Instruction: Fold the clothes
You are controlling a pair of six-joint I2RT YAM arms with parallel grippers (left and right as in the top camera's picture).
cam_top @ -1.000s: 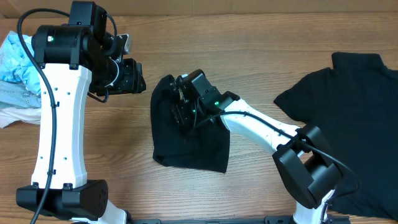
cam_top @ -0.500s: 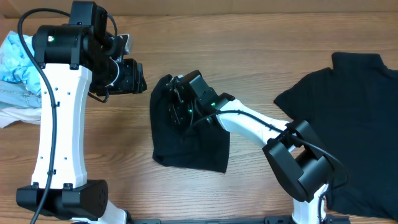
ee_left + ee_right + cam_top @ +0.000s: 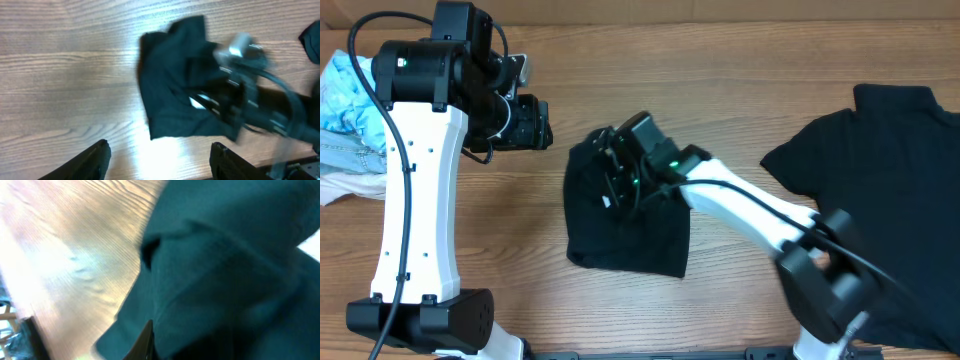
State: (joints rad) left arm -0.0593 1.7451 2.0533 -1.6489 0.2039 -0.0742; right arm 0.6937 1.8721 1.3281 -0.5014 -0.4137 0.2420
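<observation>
Black soft-fabric T-shirt (image 3: 625,232) folded, lying mid-table. Bare wooden table (image 3: 520,250) open along its left and near edges. Right fingers (image 3: 144,339) down in its far part, sunk in blurred cloth; grip unreadable. Left fingers (image 3: 95,160) spread, empty, raised to the left. Second black T-shirt (image 3: 890,150) spread flat at right edge, well apart. Crumpled pale blue cloth (image 3: 345,110) far left.

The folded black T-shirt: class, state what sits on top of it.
The right gripper lies over the upper part of the folded black T-shirt; its body hides the fingertips and fabric beneath.
</observation>
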